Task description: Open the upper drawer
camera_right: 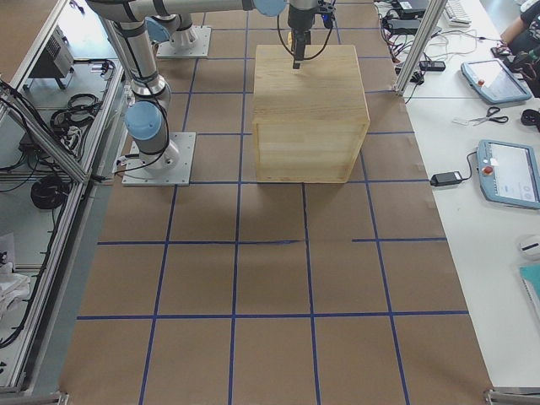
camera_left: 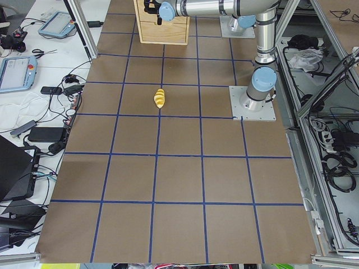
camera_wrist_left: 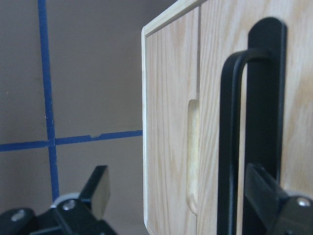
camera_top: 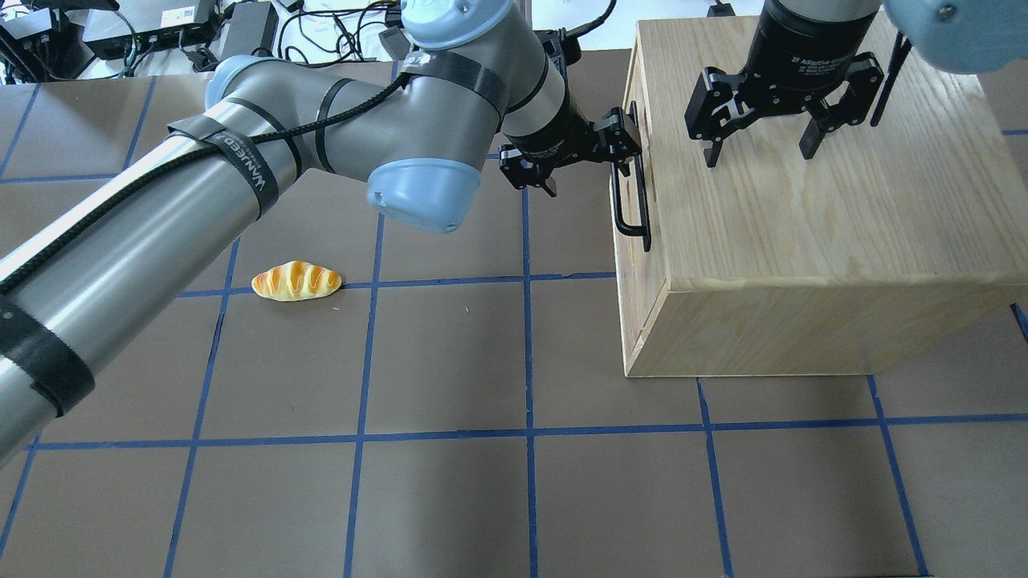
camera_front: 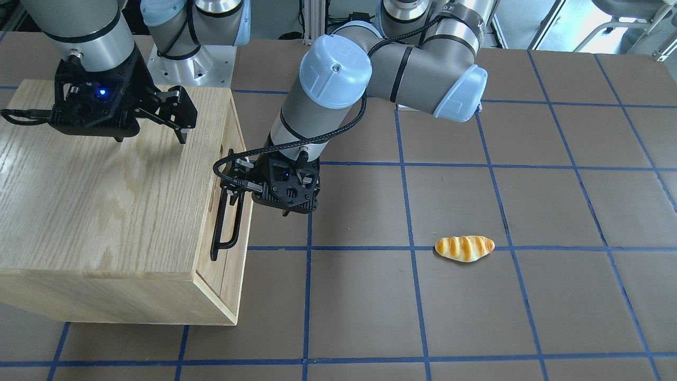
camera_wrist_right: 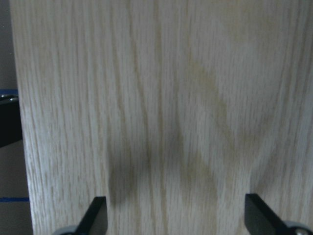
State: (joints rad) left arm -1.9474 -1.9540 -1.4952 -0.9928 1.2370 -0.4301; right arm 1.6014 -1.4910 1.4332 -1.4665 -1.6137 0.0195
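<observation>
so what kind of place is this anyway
Probably a robotics lab work cell: a brown table top gridded with blue tape, a grey robot arm bolted to a metal plate, and grey touchscreen teach pendants on a white side bench.

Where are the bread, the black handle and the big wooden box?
bread (camera_front: 464,248): front-facing view, middle of its striped top.
black handle (camera_wrist_left: 266,107): left wrist view, middle of the bar.
big wooden box (camera_top: 803,225): overhead view, its grained top.

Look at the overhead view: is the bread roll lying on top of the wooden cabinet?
No, the bread roll lies on the brown table, well apart from the cabinet.
</observation>
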